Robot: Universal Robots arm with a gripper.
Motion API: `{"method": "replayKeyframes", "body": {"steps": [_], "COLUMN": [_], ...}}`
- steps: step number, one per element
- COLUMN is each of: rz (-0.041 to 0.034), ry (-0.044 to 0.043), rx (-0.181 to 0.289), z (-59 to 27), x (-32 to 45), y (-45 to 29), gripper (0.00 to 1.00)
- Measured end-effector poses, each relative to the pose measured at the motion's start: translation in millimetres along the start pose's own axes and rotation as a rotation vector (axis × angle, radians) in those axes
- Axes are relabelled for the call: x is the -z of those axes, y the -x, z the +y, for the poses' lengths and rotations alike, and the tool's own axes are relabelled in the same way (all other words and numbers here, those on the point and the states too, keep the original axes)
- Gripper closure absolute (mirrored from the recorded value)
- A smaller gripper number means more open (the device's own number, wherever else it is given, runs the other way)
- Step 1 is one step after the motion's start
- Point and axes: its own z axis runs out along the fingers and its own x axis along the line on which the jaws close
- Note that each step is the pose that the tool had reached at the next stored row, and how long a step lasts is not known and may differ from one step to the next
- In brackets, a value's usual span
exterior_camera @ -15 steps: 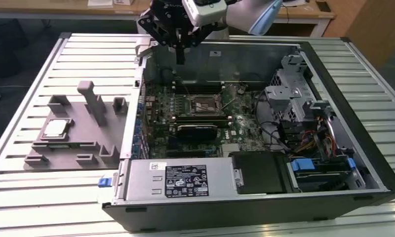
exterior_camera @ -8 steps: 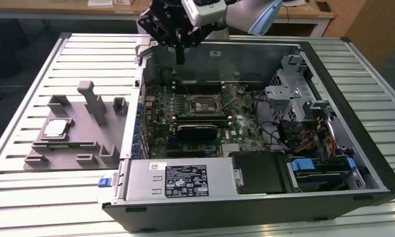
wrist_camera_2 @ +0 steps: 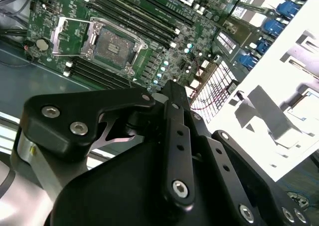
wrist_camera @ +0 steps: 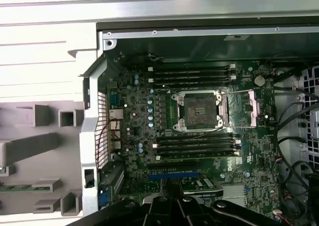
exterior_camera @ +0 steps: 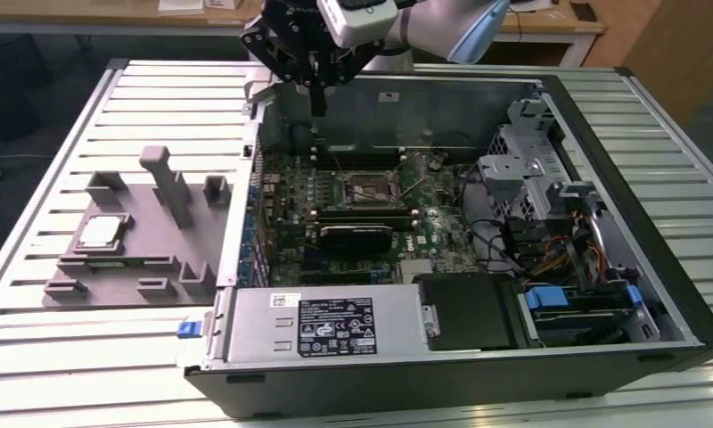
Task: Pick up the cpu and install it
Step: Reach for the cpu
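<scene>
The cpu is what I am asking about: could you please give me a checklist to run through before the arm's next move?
1. The cpu lies flat and uncovered on the grey fixture tray: ok.
2. The socket is empty and its retaining frame is swung open: ok.
3. The pincer carries nothing: ok.
4. The pincer is open for a grasp: not ok, it is shut.
5. The pincer is above the cpu: not ok, it hangs over the computer case, towards the exterior view's right of the tray.
6. The cpu's corner mark matches the socket: cannot tell.
</scene>
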Motion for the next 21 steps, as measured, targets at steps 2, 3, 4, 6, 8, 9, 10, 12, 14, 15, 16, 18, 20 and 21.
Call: {"method": "replayKeyframes", "body": {"steps": [2, 3, 4, 6, 8, 9, 10, 12, 14, 15, 16, 18, 20, 21], "rz": [-0.0001, -0.0001, -0.0001, -0.0001, -0.0001, -0.0001, -0.0001, -0.0001, -0.0001, -0.0001, -0.0001, -0.0001, -0.0001, -0.0002], "ry": [0.0001, 0.0, 0.0, 0.0, -0.0001, 0.0001, 0.0, 0.0, 0.0, 0.0, 0.0001, 0.0, 0.0, 0.0001], "rx": [-0.001, -0.001, -0.001, -0.001, -0.001, -0.001, -0.001, -0.001, -0.001, -0.001, -0.001, -0.001, -0.001, -0.001], "z": [-0.2, -0.3, -0.5, -0.8, -1.1, -1.2, -1.3, -1.6, -1.8, -2.0, -2.1, -2.4, -2.8, -3.0], "x": [0.1, 0.1, 0.2, 0.3, 0.4, 0.4, 0.4, 0.3, 0.0, -0.2, -0.5, -0.9, -1.6, -2.0], "y": [-2.9, -4.5, -6.3, -10.4, -14.3, -15.9, -17.5, -20.4, -23.7, -25.5, -27.1, -30.7, -35.5, -37.9], "gripper": [0.89, 0.89, 0.89, 0.89, 0.89, 0.89, 0.89, 0.89, 0.89, 0.89, 0.89, 0.89, 0.89, 0.89]}}
